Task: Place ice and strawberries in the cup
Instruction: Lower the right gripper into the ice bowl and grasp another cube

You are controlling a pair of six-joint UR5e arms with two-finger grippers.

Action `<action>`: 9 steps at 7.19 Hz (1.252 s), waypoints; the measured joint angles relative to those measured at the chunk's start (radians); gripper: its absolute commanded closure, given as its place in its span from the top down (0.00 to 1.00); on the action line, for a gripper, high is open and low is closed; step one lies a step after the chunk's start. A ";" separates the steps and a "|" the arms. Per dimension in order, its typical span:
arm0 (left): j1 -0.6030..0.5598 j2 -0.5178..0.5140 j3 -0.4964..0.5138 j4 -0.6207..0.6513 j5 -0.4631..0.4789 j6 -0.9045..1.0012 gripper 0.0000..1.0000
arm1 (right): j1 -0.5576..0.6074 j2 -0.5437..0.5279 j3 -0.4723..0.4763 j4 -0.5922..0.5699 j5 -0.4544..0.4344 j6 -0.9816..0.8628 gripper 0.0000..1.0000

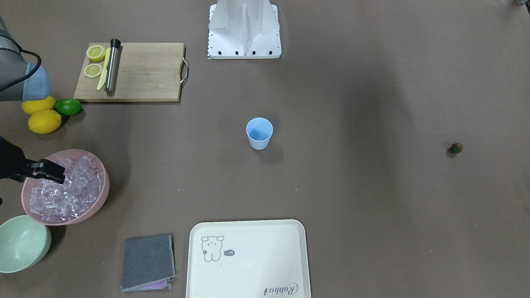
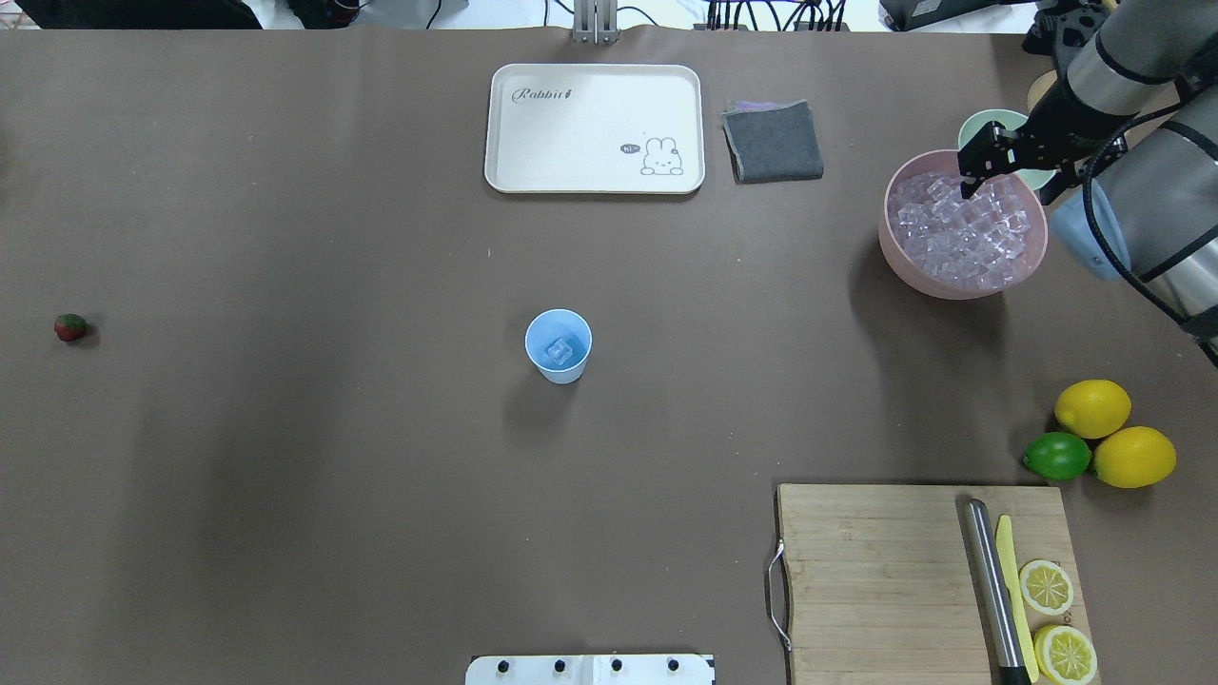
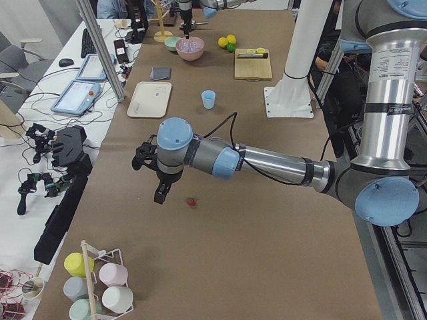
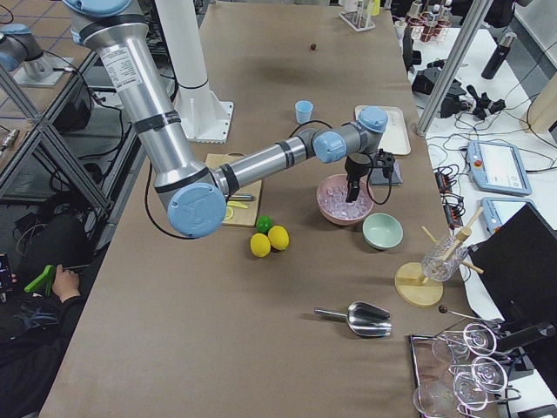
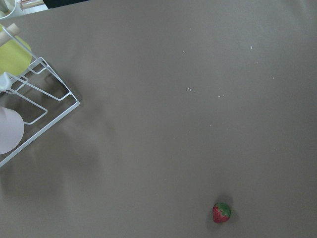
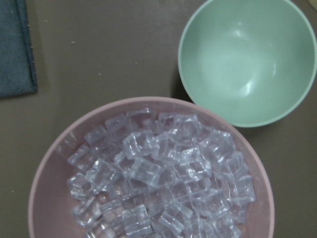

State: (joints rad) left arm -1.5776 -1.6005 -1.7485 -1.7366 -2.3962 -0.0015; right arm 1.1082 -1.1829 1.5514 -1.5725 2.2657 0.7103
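Over brown tabletop (image 2: pixel 381 457) my right gripper (image 2: pixel 971 181) hangs above ice (image 2: pixel 961 238), its jaws spread fully open; cubes look slick, hard, so I'd pinch flat faces.

The cream tray (image 2: pixel 590 133) carries the word "Rabbit" in script lettering.

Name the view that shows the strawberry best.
Left wrist: the strawberry is largest there, red body and green top distinct. The overhead, front and side views show a small speck; the right wrist view misses it.
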 measured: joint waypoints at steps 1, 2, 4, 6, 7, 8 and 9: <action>0.002 -0.006 0.001 0.000 0.000 0.000 0.98 | -0.029 -0.009 0.001 0.000 0.000 0.068 0.99; 0.003 -0.013 0.002 0.000 0.000 0.000 0.98 | -0.060 -0.008 0.005 0.000 -0.001 0.138 0.98; 0.005 -0.027 0.008 0.001 0.001 0.000 0.98 | -0.099 -0.006 0.017 0.000 -0.004 0.225 0.80; 0.012 -0.033 0.009 0.002 0.002 0.000 0.98 | -0.112 -0.013 0.019 0.000 -0.007 0.248 0.67; 0.016 -0.036 0.010 0.002 0.002 0.000 0.98 | -0.114 -0.017 0.019 0.000 -0.013 0.250 0.64; 0.018 -0.039 0.010 0.002 0.002 -0.001 0.98 | -0.115 -0.019 0.019 -0.001 -0.020 0.251 0.64; 0.018 -0.040 0.009 0.002 0.002 -0.001 0.98 | -0.116 -0.022 0.019 -0.001 -0.024 0.251 0.64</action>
State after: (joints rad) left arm -1.5592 -1.6404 -1.7394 -1.7350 -2.3946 -0.0029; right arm 0.9924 -1.2048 1.5708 -1.5736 2.2416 0.9617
